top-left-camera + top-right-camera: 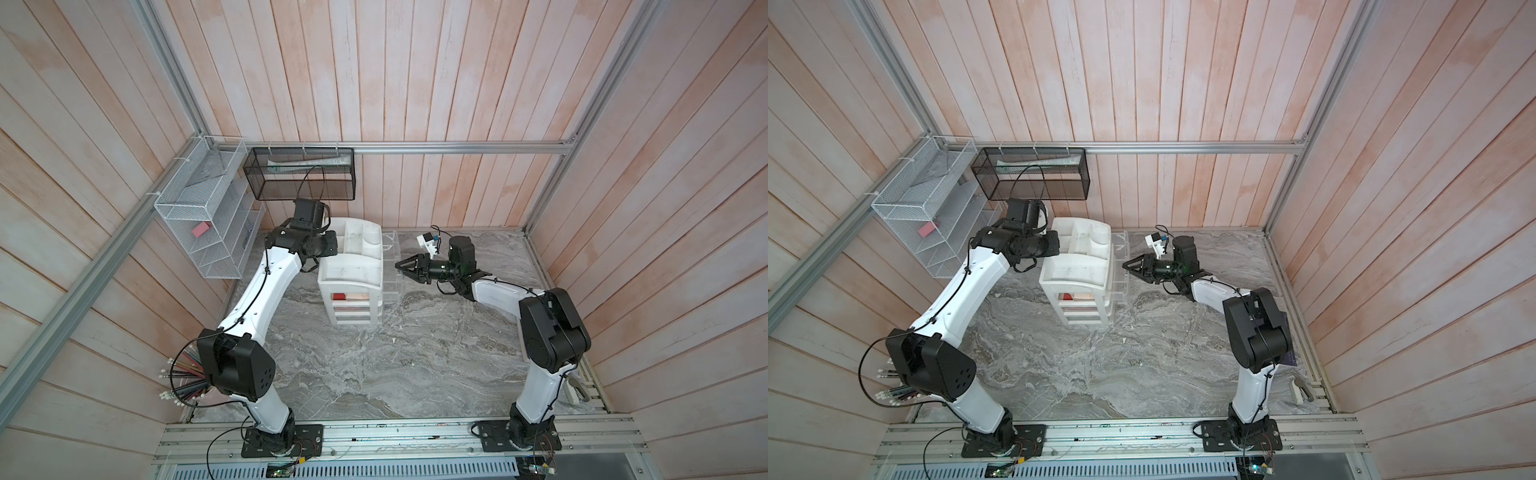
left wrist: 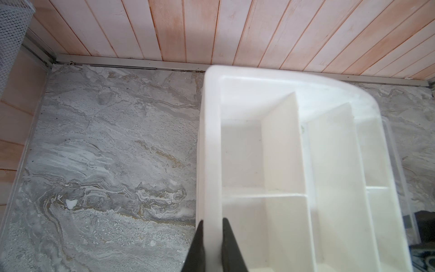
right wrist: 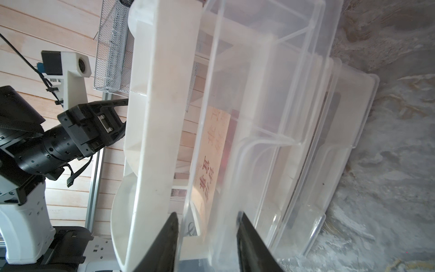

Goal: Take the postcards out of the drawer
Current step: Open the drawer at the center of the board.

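While the left pincer (image 2: pixel 213 221) clamps the organizer (image 2: pixel 211 141), the outstretched right pincer (image 3: pixel 207 213) straddles the clear drawer (image 3: pixel 282 117), grip uncertain.

The left gripper (image 2: pixel 212 227) pinches the white organizer's (image 2: pixel 211 141) side wall, one finger outside, one inside. Dividers split its top into compartments. It stands on the grey marble worktop (image 2: pixel 106 153) near the plank wall (image 2: pixel 211 28). A mesh basket (image 2: pixel 11 35) hangs at the corner.

Saw postcards (image 3: pixel 213 150) only hazily through cloudy drawer (image 3: pixel 294 106) walls; lost white organizer (image 2: pixel 211 141) partly beyond the wrist view's edge.
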Action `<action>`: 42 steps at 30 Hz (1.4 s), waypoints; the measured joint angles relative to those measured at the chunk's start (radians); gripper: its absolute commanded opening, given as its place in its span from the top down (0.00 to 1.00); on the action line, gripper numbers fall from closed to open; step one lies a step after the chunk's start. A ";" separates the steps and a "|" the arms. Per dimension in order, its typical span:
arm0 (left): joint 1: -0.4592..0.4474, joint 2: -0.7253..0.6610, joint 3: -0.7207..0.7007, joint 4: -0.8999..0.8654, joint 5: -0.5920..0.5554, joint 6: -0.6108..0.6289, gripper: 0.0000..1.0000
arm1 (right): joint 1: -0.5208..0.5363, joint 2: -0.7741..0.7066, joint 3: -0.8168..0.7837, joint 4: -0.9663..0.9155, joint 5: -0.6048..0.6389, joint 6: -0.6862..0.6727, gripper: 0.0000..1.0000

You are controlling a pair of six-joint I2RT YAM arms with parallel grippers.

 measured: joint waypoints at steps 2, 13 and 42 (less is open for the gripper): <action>0.000 0.000 0.000 -0.003 -0.013 0.000 1.00 | -0.001 0.004 0.005 0.000 -0.006 0.005 0.61; -0.003 -0.002 0.002 -0.011 -0.033 0.009 1.00 | -0.006 0.005 0.015 -0.034 -0.027 -0.001 0.67; 0.008 -0.014 0.002 -0.024 -0.043 0.023 0.97 | -0.005 -0.029 0.018 -0.105 -0.022 -0.054 0.53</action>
